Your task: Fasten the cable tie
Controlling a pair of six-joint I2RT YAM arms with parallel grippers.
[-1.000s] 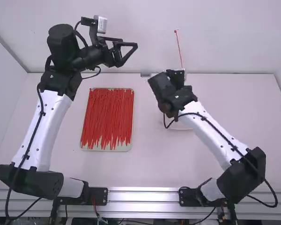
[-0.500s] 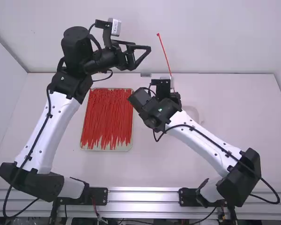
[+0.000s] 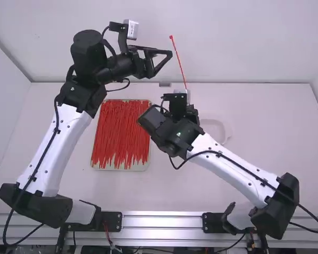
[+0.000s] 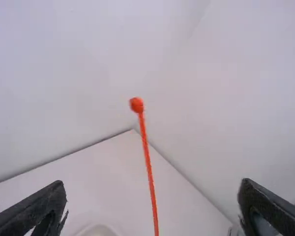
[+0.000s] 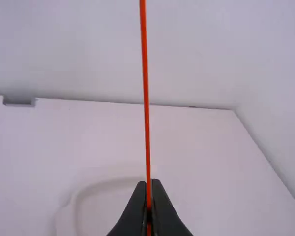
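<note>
Since the earlier frames, my right arm has swung leftward across the table [image 3: 265,121], carrying the cable tie [image 3: 178,63] toward my left arm, which has risen and shifted slightly right to meet it. On the left, the tray [image 3: 120,169] holds the spare ties [image 3: 122,132], well apart from the work. My left gripper [image 3: 160,59] hovers high with its jaws spread wide. The tie's upper part, topped by its head [image 4: 136,104], stands just beyond their tips, untouched by either finger. My right gripper [image 5: 147,183] is clenched on the tie's lower end, holding it nearly upright above the table. The likely hazards are these. The strip is thin and supported at one end only, so any motion may set the head swaying, and my left jaws could then close on air or knock it aside. Uneven contact could pivot the strip in my right pinch. A grasp directly over the head would probably block threading.
</note>
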